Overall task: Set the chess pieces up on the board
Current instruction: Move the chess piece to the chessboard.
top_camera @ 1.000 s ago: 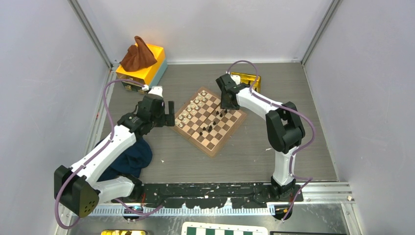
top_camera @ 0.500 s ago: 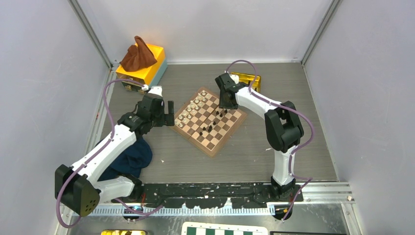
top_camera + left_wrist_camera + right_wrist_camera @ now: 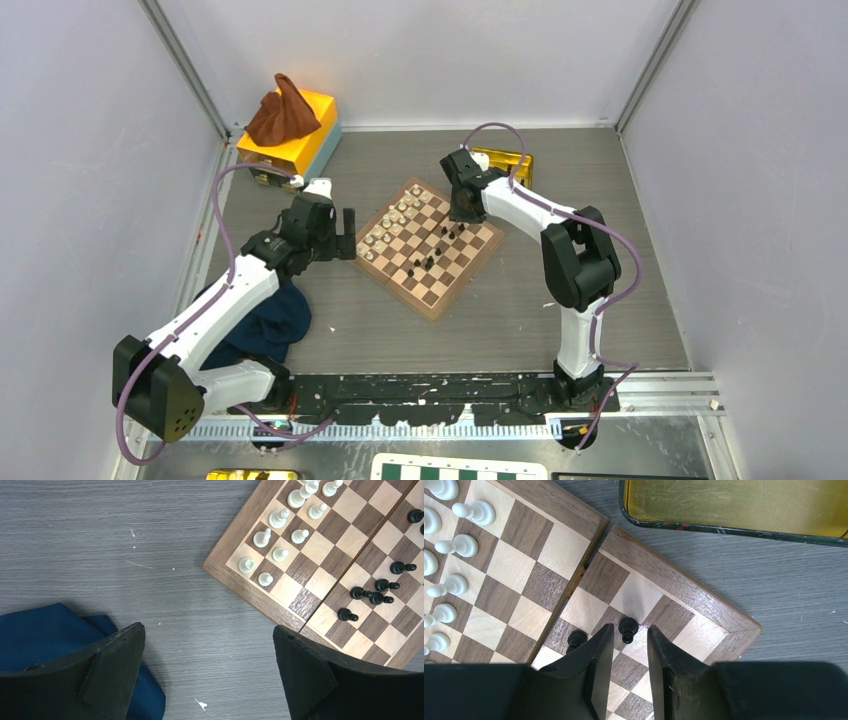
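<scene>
From overhead the black pieces are just specks, no telling which is which. Up close, one black piece is half tucked behind the right gripper's left finger. The gold tray runs off the top edge, and in the left wrist view the blue cloth slips under the left finger, clipped by the frame too.

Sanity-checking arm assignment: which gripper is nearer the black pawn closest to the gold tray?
Right. The right gripper has that black pawn between its jaw tips; the left gripper is off the board's opposite side.

Bright even overhead light, soft shadows, sharp
</scene>
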{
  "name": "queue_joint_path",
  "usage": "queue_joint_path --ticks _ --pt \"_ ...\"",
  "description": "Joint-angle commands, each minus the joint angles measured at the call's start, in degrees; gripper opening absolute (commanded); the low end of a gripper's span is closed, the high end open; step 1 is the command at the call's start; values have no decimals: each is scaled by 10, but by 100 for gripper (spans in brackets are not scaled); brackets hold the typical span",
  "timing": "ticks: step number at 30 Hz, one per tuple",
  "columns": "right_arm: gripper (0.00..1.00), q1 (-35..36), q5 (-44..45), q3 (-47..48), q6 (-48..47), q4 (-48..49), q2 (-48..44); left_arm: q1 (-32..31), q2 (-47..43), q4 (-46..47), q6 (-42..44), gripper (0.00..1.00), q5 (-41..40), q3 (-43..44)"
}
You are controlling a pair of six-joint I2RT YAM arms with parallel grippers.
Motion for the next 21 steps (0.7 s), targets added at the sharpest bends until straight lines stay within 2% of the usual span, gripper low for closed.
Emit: queue_joint_path --ticks 1,12,21 --pt "36 1 -3 10 6 7 -4 6 -5 19 4 100 5 -2" --pt "36 2 -11 8 13 3 6 9 -2 23 3 100 9 -9" --pt "32 3 -13 8 12 5 16 11 2 27 3 100 10 -11"
